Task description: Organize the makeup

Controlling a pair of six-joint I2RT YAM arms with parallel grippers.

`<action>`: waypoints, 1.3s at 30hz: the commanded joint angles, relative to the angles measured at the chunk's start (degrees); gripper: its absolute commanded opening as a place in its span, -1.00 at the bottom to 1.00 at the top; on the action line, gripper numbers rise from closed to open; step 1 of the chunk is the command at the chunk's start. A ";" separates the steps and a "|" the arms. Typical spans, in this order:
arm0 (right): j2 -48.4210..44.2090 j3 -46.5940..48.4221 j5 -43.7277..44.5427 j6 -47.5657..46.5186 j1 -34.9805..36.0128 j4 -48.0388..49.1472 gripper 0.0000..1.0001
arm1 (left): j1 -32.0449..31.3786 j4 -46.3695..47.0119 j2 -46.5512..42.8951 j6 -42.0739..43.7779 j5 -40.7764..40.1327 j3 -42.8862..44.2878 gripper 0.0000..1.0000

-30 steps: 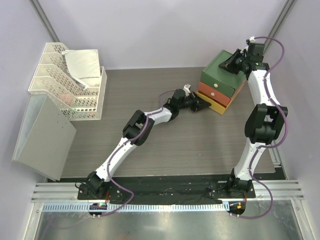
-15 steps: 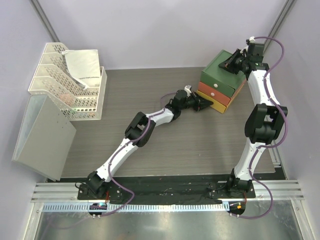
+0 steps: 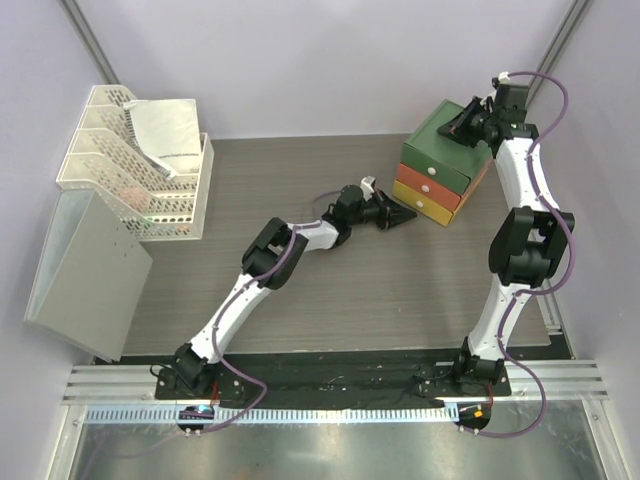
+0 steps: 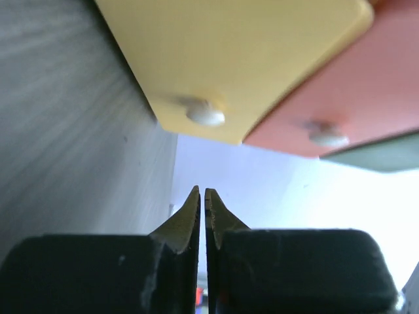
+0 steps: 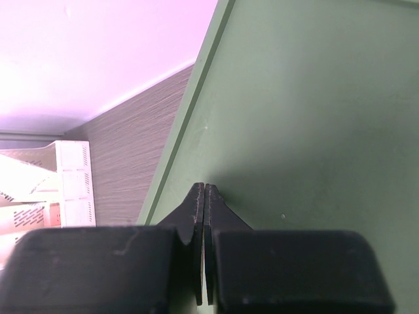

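No makeup shows in any view. The stacked drawer box [image 3: 440,172] stands at the back right, with all three drawers looking pushed in. My left gripper [image 3: 408,217] is shut and empty, low over the table, its tips pointing at the box's front from a short gap away. In the left wrist view the shut tips [image 4: 201,191] sit below the yellow drawer [image 4: 229,52] and its white knob [image 4: 205,116], with the orange drawer [image 4: 340,91] to the right. My right gripper [image 3: 456,130] is shut, its tips [image 5: 205,186] resting on the box's green top [image 5: 314,118].
White mesh stacking trays [image 3: 140,175] holding a white folded sheet [image 3: 165,130] stand at the back left. A grey panel [image 3: 85,265] leans at the left edge. Lilac walls close in the back and sides.
My left gripper has drawn back a little to the left, away from the yellow drawer front. The right arm has stayed on the box top.
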 commanded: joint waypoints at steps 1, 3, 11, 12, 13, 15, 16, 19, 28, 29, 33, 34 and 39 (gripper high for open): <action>3.91 2.45 4.34 -2.05 -0.01 -8.68 -0.98 | 2.30 3.49 -11.92 7.93 7.66 -4.07 -0.91; 4.44 6.32 4.43 -2.05 0.08 -9.03 -0.98 | 2.91 0.50 -16.82 14.75 10.47 -6.62 -0.81; 4.89 20.03 1.88 -2.48 1.13 -10.70 -0.96 | 6.07 -46.82 -32.49 50.89 9.71 -9.18 0.01; 4.45 20.65 1.71 -3.18 1.57 -10.70 -0.93 | 6.34 -52.80 -33.46 54.23 7.69 -8.65 0.15; 4.01 21.18 1.53 -5.10 2.70 -10.79 -0.89 | 6.69 -62.44 -35.47 56.79 3.93 -8.39 0.28; 2.00 21.18 1.79 -7.05 4.11 -10.79 -0.85 | 7.57 -70.67 -37.50 63.04 -0.39 -8.73 0.71; 1.20 20.92 2.14 -8.71 5.69 -10.96 -0.79 | 7.84 -76.62 -38.47 64.45 -2.68 -9.26 0.79; -2.05 18.55 2.58 -11.18 7.90 -10.96 -0.67 | 8.01 -83.25 -42.77 69.64 -10.68 -13.29 1.00; -15.40 -11.46 2.85 -16.55 24.59 -2.27 0.10 | 8.37 -88.11 -52.71 72.02 -23.00 -24.73 1.00; -16.03 -13.77 2.85 -16.90 25.64 -2.00 0.12 | 8.37 -87.94 -53.50 72.02 -23.18 -26.12 1.00; -20.33 -24.67 3.55 -17.95 30.30 -1.91 0.34 | 8.37 -86.19 -57.62 70.79 -25.73 -30.26 1.00; -21.21 -28.61 3.72 -17.87 30.49 -1.82 0.38 | 8.45 -85.74 -57.98 70.53 -25.73 -31.75 1.00; -27.63 -36.82 7.06 -18.13 30.84 -1.30 0.51 | 8.63 -82.67 -61.15 71.49 -23.09 -34.92 1.00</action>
